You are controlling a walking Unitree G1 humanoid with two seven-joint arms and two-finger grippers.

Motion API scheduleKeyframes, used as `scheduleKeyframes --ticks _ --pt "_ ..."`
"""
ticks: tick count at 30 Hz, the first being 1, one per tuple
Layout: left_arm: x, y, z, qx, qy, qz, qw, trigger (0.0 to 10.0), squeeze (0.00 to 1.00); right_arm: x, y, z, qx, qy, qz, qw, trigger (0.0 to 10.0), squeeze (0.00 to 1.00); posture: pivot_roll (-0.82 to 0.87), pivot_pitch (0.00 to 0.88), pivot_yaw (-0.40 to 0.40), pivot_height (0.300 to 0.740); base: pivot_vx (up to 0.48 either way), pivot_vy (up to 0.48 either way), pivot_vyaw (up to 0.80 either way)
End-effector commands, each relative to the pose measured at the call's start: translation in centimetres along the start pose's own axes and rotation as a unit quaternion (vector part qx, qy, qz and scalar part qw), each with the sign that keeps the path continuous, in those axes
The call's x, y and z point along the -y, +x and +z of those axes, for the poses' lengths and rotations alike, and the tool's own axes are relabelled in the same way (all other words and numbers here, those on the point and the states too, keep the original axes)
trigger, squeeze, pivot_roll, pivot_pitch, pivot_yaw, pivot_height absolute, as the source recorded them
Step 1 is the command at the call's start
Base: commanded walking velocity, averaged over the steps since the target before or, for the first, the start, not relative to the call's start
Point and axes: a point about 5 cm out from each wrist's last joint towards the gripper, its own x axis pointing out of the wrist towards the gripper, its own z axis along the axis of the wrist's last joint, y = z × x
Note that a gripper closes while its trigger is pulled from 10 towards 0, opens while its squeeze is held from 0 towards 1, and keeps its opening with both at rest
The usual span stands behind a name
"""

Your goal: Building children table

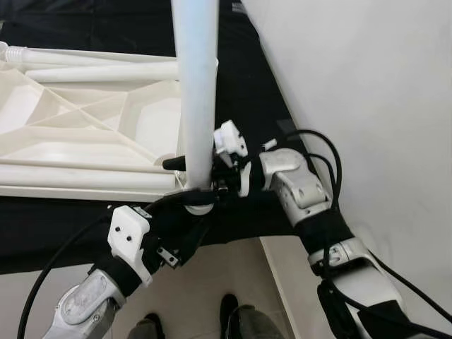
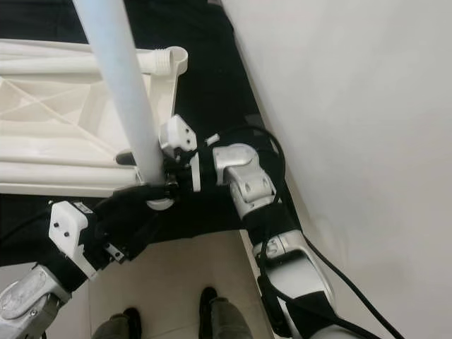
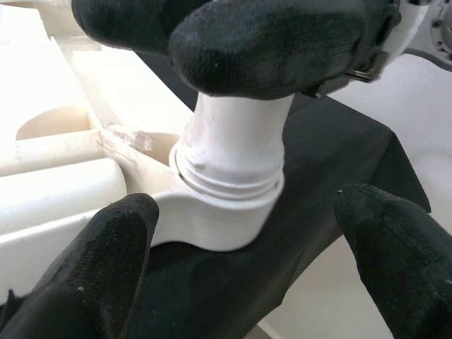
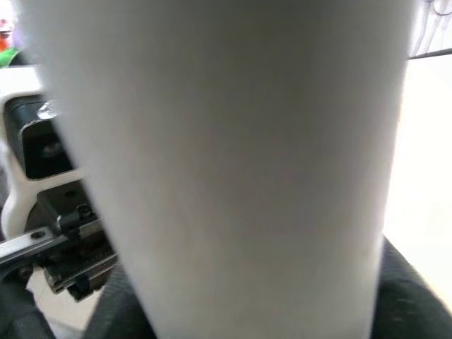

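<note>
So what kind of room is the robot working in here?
Probably an indoor home room: pale tiled floor, plain white wall, and an upturned white plastic children's table lying on a black cloth.

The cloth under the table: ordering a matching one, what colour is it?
Black; the cloth shows best in the left eye view, under the white table.

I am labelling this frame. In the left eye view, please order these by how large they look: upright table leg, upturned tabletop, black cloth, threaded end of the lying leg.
1. Black cloth and upturned tabletop: alike, unsure.
2. Upright table leg, near the camera.
3. Threaded end.
</note>
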Motion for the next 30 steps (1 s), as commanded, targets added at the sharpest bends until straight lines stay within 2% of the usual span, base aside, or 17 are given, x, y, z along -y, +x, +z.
scheduleKeyframes --ticks 1,6,8,10,11,12,13,14,15,16,17,18,21,23,26,27,30 --pt "0.4 -0.2 -0.5 -0.011 -0.008 -0.001 1.000 10.0 0.00 -0.4 0.4 -0.4 0.006 0.008 0.030 0.999 0.0 0.00 0.13 0.313 -0.128 0.740 0.000 0.000 0.00" --pt "0.5 -0.2 -0.5 -0.011 -0.010 -0.002 1.000 10.0 0.00 -0.1 0.1 -0.9 0.004 0.007 0.018 1.000 0.0 0.00 0.12 0.312 -0.124 0.740 0.000 0.000 0.00" --pt "0.6 -0.2 -0.5 -0.010 -0.012 -0.004 1.000 10.0 0.00 0.1 -0.2 -1.4 0.001 0.008 -0.033 0.999 0.0 0.00 0.11 0.312 -0.125 0.740 0.000 0.000 0.00" --pt "0.8 -0.2 -0.6 -0.011 -0.014 -0.007 1.000 10.0 0.00 0.2 -0.5 -2.9 -0.006 0.030 -0.144 0.989 0.0 0.00 0.11 0.314 -0.129 0.740 0.000 0.000 0.00" --pt "0.8 -0.2 -0.6 -0.011 -0.014 -0.007 1.000 10.0 0.00 0.2 -0.5 -2.9 -0.006 0.030 -0.144 0.989 0.0 0.00 0.11 0.314 -0.129 0.740 0.000 0.000 0.00" --pt "0.9 -0.2 -0.6 -0.011 -0.015 -0.008 1.000 10.0 0.00 0.0 -0.6 -3.5 -0.009 0.044 -0.185 0.982 0.0 0.00 0.11 0.314 -0.128 0.740 0.000 0.000 0.00" --pt "0.8 -0.3 -0.6 -0.011 -0.015 -0.008 1.000 10.0 0.00 -0.4 -0.3 -4.9 -0.013 0.079 -0.274 0.958 0.0 0.00 0.10 0.317 -0.122 0.740 0.000 0.000 0.00" --pt "0.8 -0.3 -0.6 -0.013 -0.018 -0.009 1.000 10.0 0.00 -1.9 -0.1 -7.0 -0.051 0.119 -0.379 0.916 0.0 0.00 0.09 0.329 -0.111 0.740 0.000 0.000 0.00" --pt "0.8 -0.3 -0.6 -0.013 -0.018 -0.009 1.000 10.0 0.00 -1.9 -0.1 -7.0 -0.051 0.119 -0.379 0.916 0.0 0.00 0.09 0.329 -0.111 0.740 0.000 0.000 0.00" --pt "0.8 -0.3 -0.6 -0.013 -0.019 -0.009 1.000 10.0 0.00 -3.1 -0.3 -8.3 -0.081 0.139 -0.450 0.878 0.0 0.00 0.10 0.336 -0.108 0.740 0.000 0.000 0.00" --pt "0.8 -0.3 -0.6 -0.013 -0.019 -0.009 1.000 10.0 0.00 -3.1 -0.3 -8.3 -0.081 0.139 -0.450 0.878 0.0 0.00 0.10 0.336 -0.108 0.740 0.000 0.000 0.00" --pt "0.8 -0.4 -0.8 -0.017 -0.020 -0.013 1.000 10.0 0.00 -3.8 -0.3 -8.9 -0.092 0.154 -0.486 0.855 0.0 0.00 0.09 0.325 -0.104 0.740 0.000 0.000 0.00" --pt "1.0 -0.2 -0.9 -0.017 -0.022 -0.017 0.999 10.0 0.00 -3.3 -0.1 -8.5 -0.085 0.142 -0.491 0.855 0.0 0.00 0.09 0.311 -0.097 0.740 0.000 0.000 0.00" --pt "1.1 0.0 -0.9 -0.016 -0.022 -0.022 0.999 10.0 0.00 -2.0 0.9 -7.3 -0.065 0.118 -0.465 0.875 0.0 0.00 0.10 0.311 -0.102 0.740 0.000 0.000 0.00" --pt "0.9 0.0 -0.8 -0.014 -0.019 -0.020 1.000 10.0 0.00 -1.5 1.7 -7.0 -0.065 0.108 -0.445 0.887 0.0 0.00 0.11 0.309 -0.103 0.740 0.000 0.000 0.00" --pt "0.8 0.0 -0.7 -0.014 -0.017 -0.017 1.000 10.0 0.00 -1.3 1.9 -6.9 -0.067 0.104 -0.437 0.891 10.0 0.00 0.12 0.309 -0.104 0.740 0.000 0.000 0.00" --pt "0.7 -0.1 -0.7 -0.014 -0.015 -0.015 1.000 10.0 0.00 -1.2 2.1 -6.8 -0.069 0.102 -0.431 0.894 10.0 0.00 0.12 0.309 -0.104 0.740 0.000 0.000 0.00"
